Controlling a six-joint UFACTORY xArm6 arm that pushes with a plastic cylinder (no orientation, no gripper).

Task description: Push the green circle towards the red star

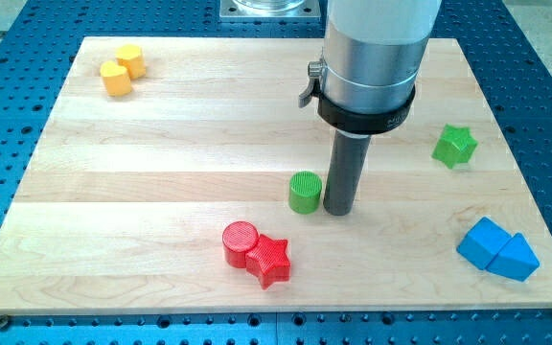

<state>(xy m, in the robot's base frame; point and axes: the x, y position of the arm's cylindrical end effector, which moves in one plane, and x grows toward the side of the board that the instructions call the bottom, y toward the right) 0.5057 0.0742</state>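
Broadly: wooden board (161, 144) fills most of view, on blue perforated table (8, 57). Arm housing (372, 57) at view's top centre, rod hanging down; no jaws, just plain rod. Blue blocks (498, 249) at view's bottom right. Red circle (240, 240) touching red star (272, 260), bottom centre. Yellow blocks (123, 69) top left. Green star (455, 146) at right. Green circle (305, 192) mid-board, above red star, apart from it. My tip (338, 212) just right of green circle, about touching.
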